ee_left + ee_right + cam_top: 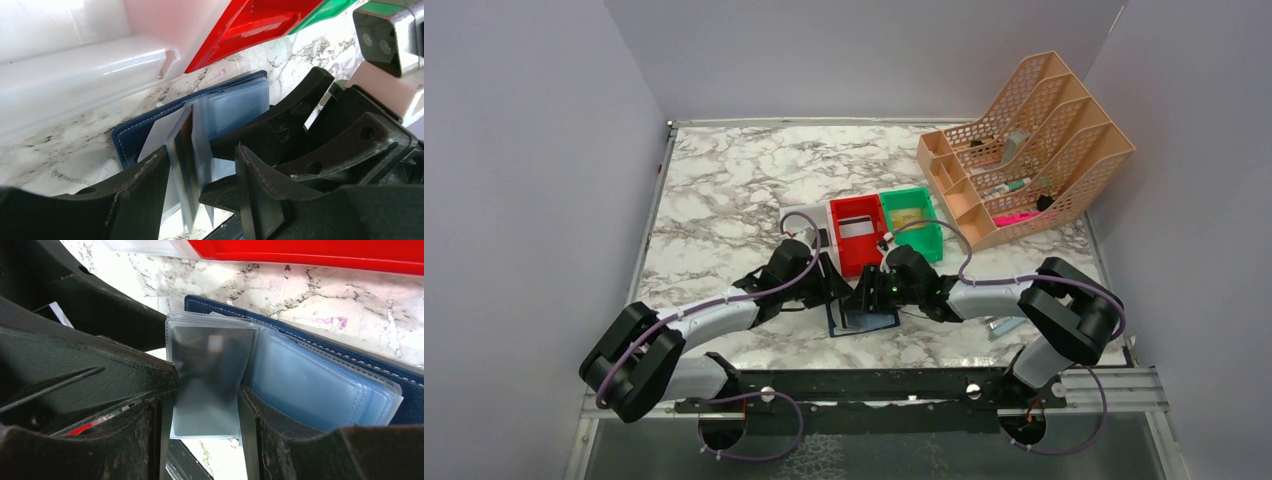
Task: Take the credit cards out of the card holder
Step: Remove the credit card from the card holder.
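The card holder (864, 318) lies open on the table in front of the red bin, navy outside (131, 134) with pale blue plastic sleeves (310, 385). Both grippers meet over it. My left gripper (200, 192) is open. Several sleeves stand edge-on between its fingers, against the left finger (131, 195), and the thin edge of a gold and dark card (183, 160) shows in one. My right gripper (205, 440) has its jaws apart. An upright sleeve with a dark grey card (207, 375) spans the gap, touching both fingers (252, 440).
The red bin (856, 235) and green bin (911, 222) stand just behind the holder, with a white bin (75, 75) left of them. A peach mesh organiser (1024, 150) is at the back right. A small silver-blue object (1002, 324) lies under the right arm.
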Robot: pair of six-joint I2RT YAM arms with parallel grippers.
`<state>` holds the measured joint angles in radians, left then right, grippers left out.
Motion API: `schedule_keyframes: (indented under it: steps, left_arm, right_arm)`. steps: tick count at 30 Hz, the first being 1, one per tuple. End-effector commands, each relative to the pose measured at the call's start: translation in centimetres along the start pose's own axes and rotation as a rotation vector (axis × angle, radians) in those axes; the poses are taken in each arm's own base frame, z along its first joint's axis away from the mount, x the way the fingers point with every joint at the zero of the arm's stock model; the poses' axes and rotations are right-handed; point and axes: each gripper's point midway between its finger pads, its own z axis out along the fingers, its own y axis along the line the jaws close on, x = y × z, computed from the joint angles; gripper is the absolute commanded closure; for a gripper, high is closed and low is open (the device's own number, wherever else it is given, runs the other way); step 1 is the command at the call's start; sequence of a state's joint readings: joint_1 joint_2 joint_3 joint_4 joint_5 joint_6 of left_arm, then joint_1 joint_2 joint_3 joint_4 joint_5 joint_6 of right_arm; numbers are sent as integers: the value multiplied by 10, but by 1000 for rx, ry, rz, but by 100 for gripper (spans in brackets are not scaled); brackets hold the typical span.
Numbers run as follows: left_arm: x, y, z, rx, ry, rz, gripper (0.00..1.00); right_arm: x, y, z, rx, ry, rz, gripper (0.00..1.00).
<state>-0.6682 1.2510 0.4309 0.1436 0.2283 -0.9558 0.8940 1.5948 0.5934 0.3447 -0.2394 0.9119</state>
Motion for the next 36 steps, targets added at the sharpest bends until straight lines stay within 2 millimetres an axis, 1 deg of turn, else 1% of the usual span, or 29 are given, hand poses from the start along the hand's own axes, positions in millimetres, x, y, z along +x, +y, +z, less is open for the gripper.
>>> schedule_keyframes:
  steps: [1, 4, 6, 9, 13, 23, 28, 30, 34, 36]
  left_arm:
    - [-4, -11, -5, -9, 10, 63, 43]
    - [-16, -1, -12, -89, -45, 81, 34]
    - [-21, 1, -17, -119, -70, 87, 32]
    - [-21, -3, -19, -98, -74, 92, 32]
    - [-12, -14, -13, -27, -26, 102, 38]
    - [15, -28, 7, 31, 84, 132, 53]
    - [18, -30, 11, 39, 90, 126, 58]
    - [17, -33, 11, 52, 85, 121, 58]
    - [18, -39, 11, 78, 92, 114, 59]
    - [20, -41, 12, 92, 100, 108, 60]
  right_arm:
    - [32, -31, -3, 93, 97, -5, 48]
    - [31, -31, -3, 95, 96, -4, 48]
    - [32, -31, -3, 93, 96, -4, 48]
    - [31, -30, -2, 90, 97, -5, 48]
    - [31, -29, -2, 88, 97, -6, 48]
    - [31, -28, -2, 87, 98, -5, 48]
    - [28, -22, -3, 72, 97, -13, 47]
    - [26, -18, -5, 61, 95, -21, 45]
    - [20, -4, -14, 21, 72, -42, 36]
    - [14, 4, -21, 4, 50, -55, 32]
